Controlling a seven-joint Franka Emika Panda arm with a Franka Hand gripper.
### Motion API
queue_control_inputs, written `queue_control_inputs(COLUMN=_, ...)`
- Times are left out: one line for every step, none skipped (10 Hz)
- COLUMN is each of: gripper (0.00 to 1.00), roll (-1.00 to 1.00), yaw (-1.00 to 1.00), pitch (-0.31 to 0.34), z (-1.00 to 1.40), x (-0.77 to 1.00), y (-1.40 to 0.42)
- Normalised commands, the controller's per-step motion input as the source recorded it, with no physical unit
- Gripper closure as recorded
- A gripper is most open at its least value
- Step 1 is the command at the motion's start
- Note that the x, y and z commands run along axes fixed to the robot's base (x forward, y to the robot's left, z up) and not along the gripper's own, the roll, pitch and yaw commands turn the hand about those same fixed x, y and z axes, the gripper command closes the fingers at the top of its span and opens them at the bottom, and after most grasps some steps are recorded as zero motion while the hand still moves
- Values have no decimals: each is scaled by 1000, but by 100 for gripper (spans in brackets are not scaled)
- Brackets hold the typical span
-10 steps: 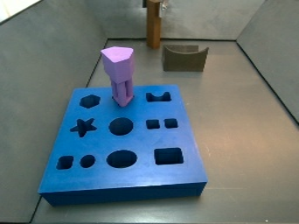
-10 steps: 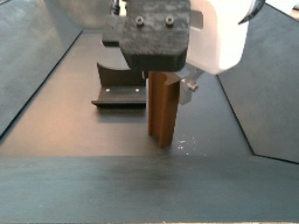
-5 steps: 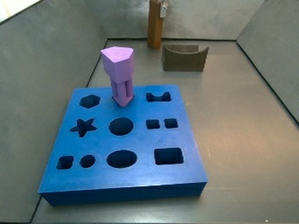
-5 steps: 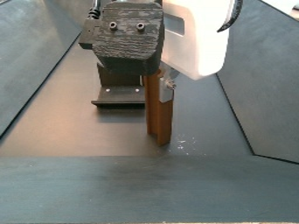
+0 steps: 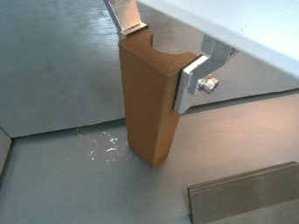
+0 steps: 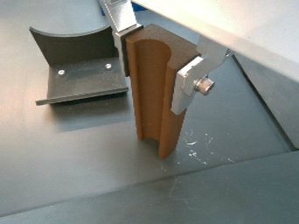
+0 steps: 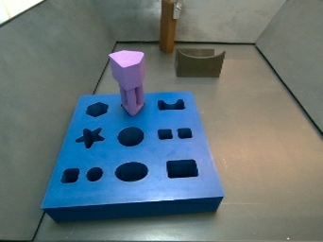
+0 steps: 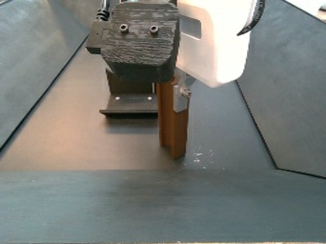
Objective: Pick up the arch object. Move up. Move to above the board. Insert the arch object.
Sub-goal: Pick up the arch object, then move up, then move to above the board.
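The arch object (image 7: 165, 33) is a tall orange-brown column standing upright on the grey floor at the far end, beyond the board; it also shows in a side view (image 8: 173, 119). My gripper (image 7: 168, 8) is lowered over its top. In both wrist views (image 5: 163, 61) (image 6: 156, 66) the silver fingers (image 5: 191, 80) (image 6: 188, 83) press on opposite sides of the column's upper end (image 5: 149, 105) (image 6: 152, 96), shut on it. The column's foot rests on the floor. The blue board (image 7: 76, 189) lies near the front, with an arch-shaped hole (image 7: 172, 102) in its far right part.
A purple pentagonal post (image 7: 127, 80) stands in the board's far row, left of the arch hole. The dark fixture (image 7: 198, 62) (image 6: 76, 66) (image 8: 128, 103) stands on the floor right beside the column. Grey walls enclose the floor on the sides and back.
Within the last second my gripper closed on the column's top. Since then nothing has visibly moved.
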Motion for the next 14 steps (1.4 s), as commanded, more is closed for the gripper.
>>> queue_control_inputs(gripper=100, roll=0, yaw=0, pitch=0, z=0, x=0, y=0)
queue_control_inputs(gripper=100, roll=0, yaw=0, pitch=0, z=0, x=0, y=0)
queue_control_inputs(gripper=100, roll=0, yaw=0, pitch=0, z=0, x=0, y=0)
queue_control_inputs(gripper=100, roll=0, yaw=0, pitch=0, z=0, x=0, y=0)
queue_control_inputs(gripper=100, roll=0, yaw=0, pitch=0, z=0, x=0, y=0)
queue_control_inputs(gripper=100, roll=0, yaw=0, pitch=0, z=0, x=0, y=0)
queue_control_inputs(gripper=100, roll=0, yaw=0, pitch=0, z=833, x=0, y=0)
queue_control_inputs(gripper=100, roll=-14, yaw=8, pitch=57, z=789, x=-73, y=7)
queue_control_inputs(gripper=100, roll=-5, yaw=0, pitch=68, z=667, x=-75, y=3)
queue_control_inputs(gripper=100, roll=6, yaw=-7, pitch=67, z=568, x=-56, y=4)
queue_control_inputs(gripper=100, roll=27, yaw=-14, pitch=73, z=281, x=-22, y=5)
queue_control_inputs(gripper=100, roll=233, yaw=-63, pitch=-163, z=1000, x=-378, y=151)
queue_control_inputs(gripper=100, roll=239, yaw=-61, pitch=-170, z=998, x=-397, y=165)
queue_control_inputs(gripper=100, roll=183, yaw=-45, pitch=-145, z=835, x=-309, y=54)
